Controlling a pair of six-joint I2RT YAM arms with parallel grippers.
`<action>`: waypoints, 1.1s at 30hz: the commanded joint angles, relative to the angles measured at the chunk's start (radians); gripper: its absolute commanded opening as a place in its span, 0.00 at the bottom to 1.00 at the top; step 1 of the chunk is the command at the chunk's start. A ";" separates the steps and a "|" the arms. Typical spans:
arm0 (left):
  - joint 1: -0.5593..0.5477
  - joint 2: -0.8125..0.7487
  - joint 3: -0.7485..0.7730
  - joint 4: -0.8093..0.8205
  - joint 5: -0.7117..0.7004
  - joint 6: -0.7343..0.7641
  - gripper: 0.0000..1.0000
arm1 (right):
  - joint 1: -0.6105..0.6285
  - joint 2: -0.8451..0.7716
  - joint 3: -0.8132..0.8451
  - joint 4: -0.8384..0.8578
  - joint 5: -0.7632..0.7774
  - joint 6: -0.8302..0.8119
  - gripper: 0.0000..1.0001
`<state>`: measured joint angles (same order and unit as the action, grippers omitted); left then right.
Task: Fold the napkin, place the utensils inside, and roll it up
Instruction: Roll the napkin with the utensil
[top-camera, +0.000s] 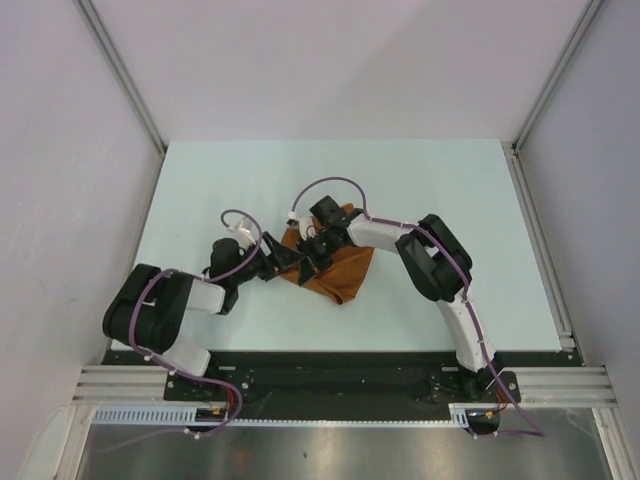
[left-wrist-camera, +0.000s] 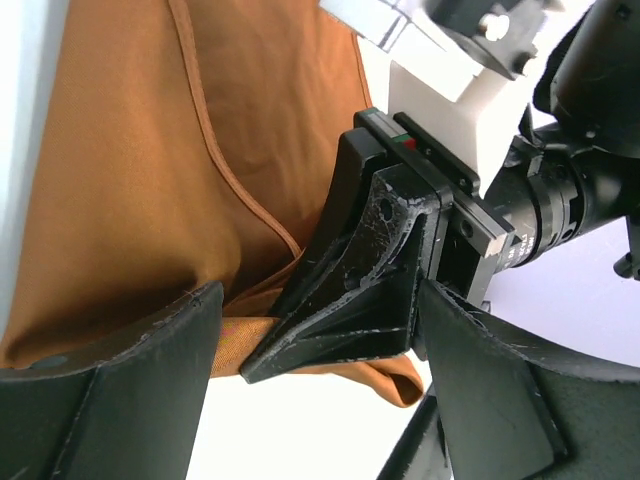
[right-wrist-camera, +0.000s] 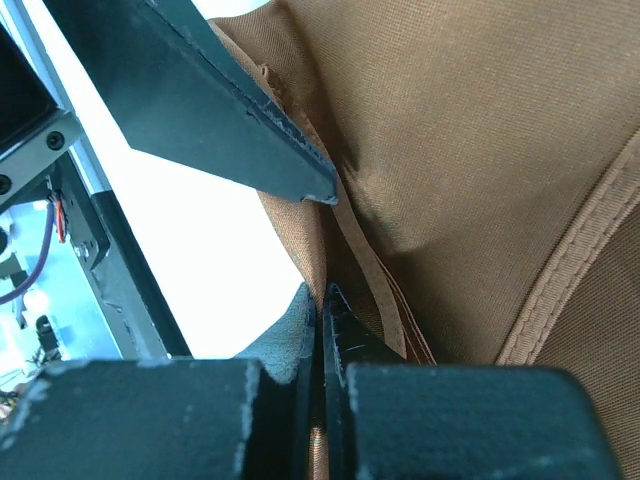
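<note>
We see a pale worktop (top-camera: 200, 180) with plain walls on three sides, and both arms bolted at its near edge. The left arm (top-camera: 160, 315) lies low and reaches in from the near left. The right arm (top-camera: 440, 265) bends at the elbow and comes in from the near right. They meet near the middle, over the napkin (top-camera: 345, 272)

The napkin lies folded and mostly flat, in a rough four-sided shape, near the centre of the worktop, its near corner pointing toward the bases. In the wrist views its hemmed edges run across folded layers

The right pincer (top-camera: 318, 248) sits on the napkin's left part. Its wrist view shows the jaws pressed almost together, with a thin fold of cloth edge nipped between them

The left pincer (top-camera: 283, 262) is just beside it, at the napkin's left edge. Its fingers (left-wrist-camera: 150, 380) stand wide apart, and between them we see cloth and one black finger of the right pincer. We cannot tell whether its fingers touch the cloth
</note>
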<state>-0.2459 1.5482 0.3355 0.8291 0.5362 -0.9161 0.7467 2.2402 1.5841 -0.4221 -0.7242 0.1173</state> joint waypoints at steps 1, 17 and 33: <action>-0.004 0.053 -0.042 0.128 -0.033 0.040 0.83 | 0.006 0.041 -0.033 -0.044 0.012 0.010 0.00; 0.045 0.176 -0.124 0.335 -0.032 0.019 0.83 | -0.030 -0.059 -0.131 0.054 -0.035 0.067 0.40; 0.092 0.317 -0.153 0.505 0.002 -0.036 0.83 | -0.093 -0.211 -0.272 0.034 0.006 0.045 0.58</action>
<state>-0.1841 1.8278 0.2039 1.3560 0.6357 -0.9726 0.6739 2.0811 1.3537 -0.3183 -0.7586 0.2058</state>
